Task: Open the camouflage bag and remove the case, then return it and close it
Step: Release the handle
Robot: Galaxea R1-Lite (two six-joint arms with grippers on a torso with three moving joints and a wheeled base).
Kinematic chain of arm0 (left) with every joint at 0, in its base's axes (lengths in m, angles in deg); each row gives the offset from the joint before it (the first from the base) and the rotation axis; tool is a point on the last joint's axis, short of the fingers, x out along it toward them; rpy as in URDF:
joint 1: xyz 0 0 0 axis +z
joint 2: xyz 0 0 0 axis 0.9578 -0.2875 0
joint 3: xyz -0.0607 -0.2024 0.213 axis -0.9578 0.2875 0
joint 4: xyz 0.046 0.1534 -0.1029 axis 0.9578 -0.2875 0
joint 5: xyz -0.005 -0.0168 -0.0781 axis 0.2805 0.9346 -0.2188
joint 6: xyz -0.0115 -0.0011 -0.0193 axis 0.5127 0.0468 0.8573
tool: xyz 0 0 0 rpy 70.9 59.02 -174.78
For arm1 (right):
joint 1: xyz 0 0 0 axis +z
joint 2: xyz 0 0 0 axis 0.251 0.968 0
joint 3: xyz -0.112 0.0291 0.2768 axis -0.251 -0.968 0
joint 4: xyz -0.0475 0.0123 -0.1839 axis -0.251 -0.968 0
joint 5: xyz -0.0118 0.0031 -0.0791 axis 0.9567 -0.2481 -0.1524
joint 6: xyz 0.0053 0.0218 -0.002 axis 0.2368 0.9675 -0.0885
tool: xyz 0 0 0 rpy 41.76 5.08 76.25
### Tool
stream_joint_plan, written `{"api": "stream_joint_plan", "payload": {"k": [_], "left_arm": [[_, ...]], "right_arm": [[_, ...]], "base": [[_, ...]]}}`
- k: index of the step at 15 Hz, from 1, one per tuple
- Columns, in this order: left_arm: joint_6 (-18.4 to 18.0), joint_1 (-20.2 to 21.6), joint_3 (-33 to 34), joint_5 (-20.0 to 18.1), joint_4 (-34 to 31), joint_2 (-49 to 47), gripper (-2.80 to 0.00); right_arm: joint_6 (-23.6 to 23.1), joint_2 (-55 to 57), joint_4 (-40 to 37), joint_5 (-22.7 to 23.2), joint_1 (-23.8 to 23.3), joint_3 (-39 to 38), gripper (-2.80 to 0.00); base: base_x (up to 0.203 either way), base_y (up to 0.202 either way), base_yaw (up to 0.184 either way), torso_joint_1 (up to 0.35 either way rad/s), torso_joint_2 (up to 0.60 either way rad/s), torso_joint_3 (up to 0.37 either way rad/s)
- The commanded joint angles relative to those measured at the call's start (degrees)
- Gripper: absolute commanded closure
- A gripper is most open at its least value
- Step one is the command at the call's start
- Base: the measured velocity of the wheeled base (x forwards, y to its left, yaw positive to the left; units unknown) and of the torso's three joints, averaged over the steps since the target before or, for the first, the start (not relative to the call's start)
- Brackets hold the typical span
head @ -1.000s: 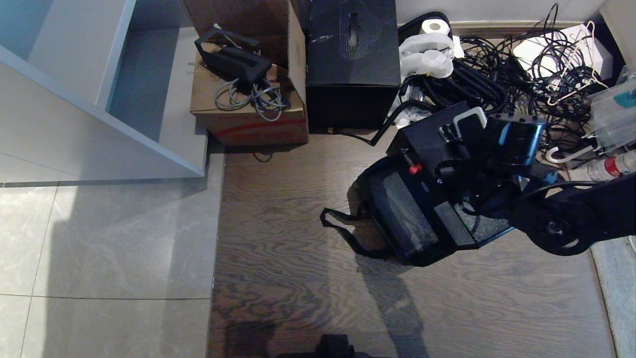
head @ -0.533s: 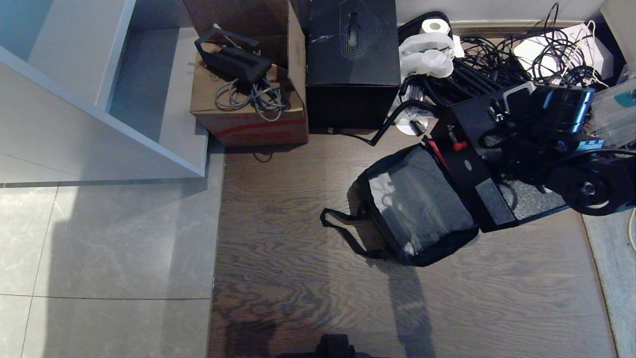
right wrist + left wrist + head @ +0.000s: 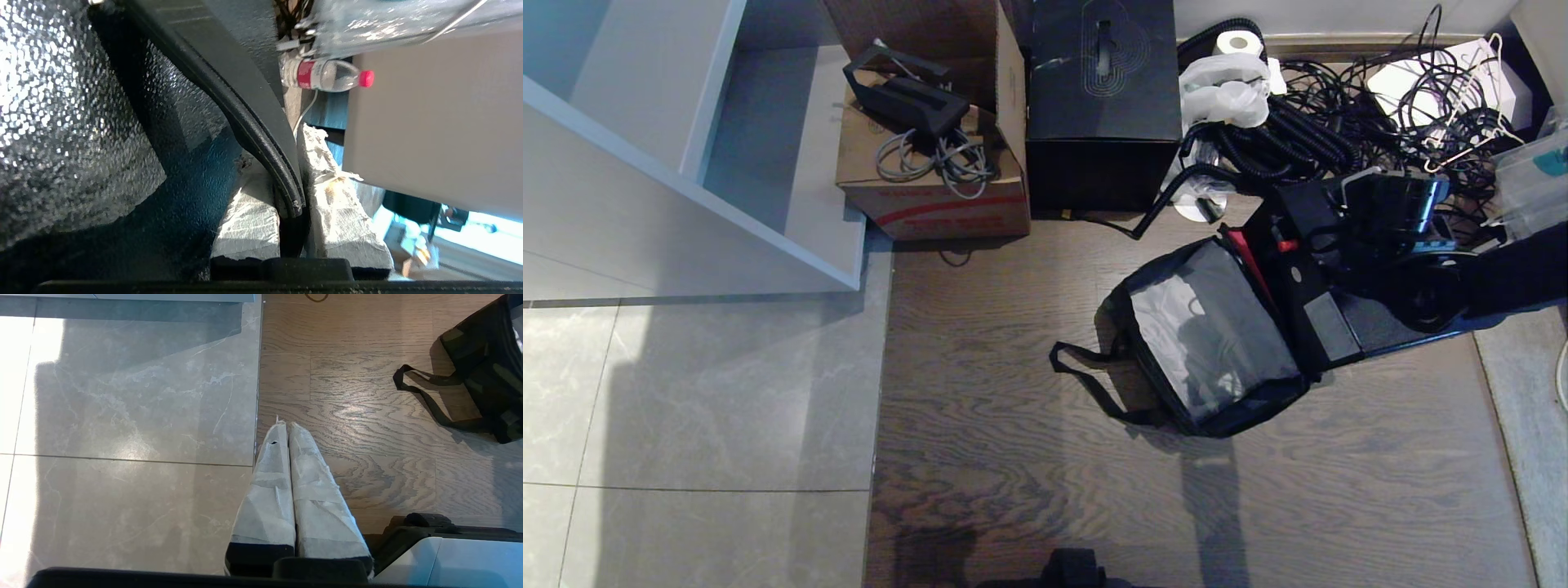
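A: Where's the left hand (image 3: 288,428)?

B: Parked over the floor, fingers pressed together. The camouflage bag (image 3: 1217,339) lies open right of centre, foil lining showing.

A: And the case (image 3: 1327,269)?

B: Just right of the bag, edge pinched by the right hand (image 3: 292,204), nearer arm. The far end is hidden.

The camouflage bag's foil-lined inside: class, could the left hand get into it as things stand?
Probably yes. The camouflage bag lies open, its foil lining bare; the right hand, shut on the case, holds it off to the side. The left hand hangs shut and empty.
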Motion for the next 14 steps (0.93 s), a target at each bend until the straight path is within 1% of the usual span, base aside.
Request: {"api": "stream_joint_plan", "payload": {"k": [1,3,5,7,9,12,14], "left_arm": [[0.02,0.00,-0.01,0.02,-0.01,0.00,0.00],[0.02,0.00,0.00,0.02,-0.02,0.00,0.00],[0.02,0.00,0.00,0.02,-0.02,0.00,0.00],[0.02,0.00,0.00,0.02,-0.02,0.00,0.00],[0.02,0.00,0.00,0.02,-0.01,0.00,0.00],[0.02,0.00,0.00,0.02,-0.02,0.00,0.00],[0.02,0.00,0.00,0.02,-0.01,0.00,0.00]], "right_arm": [[-0.26,10.59,1.57,-0.37,-0.82,4.81,0.00],[-0.45,15.16,3.34,-0.29,-0.20,8.48,0.00],[-0.24,16.82,3.19,-0.26,2.04,10.71,0.00],[0.10,16.96,3.50,-0.27,4.86,10.01,0.00],[1.70,16.65,2.84,-0.18,7.63,9.06,0.00],[1.93,17.71,3.56,-0.09,7.92,8.99,0.00],[1.87,18.07,3.56,0.46,6.81,8.91,0.00]], "base": [[0.000,0.000,0.000,0.000,0.00,0.000],[0.000,0.000,0.000,0.000,0.00,0.000],[0.000,0.000,0.000,0.000,0.00,0.000],[0.000,0.000,0.000,0.000,0.00,0.000],[0.000,0.000,0.000,0.000,0.00,0.000],[0.000,0.000,0.000,0.000,0.00,0.000],[0.000,0.000,0.000,0.000,0.00,0.000]]}}
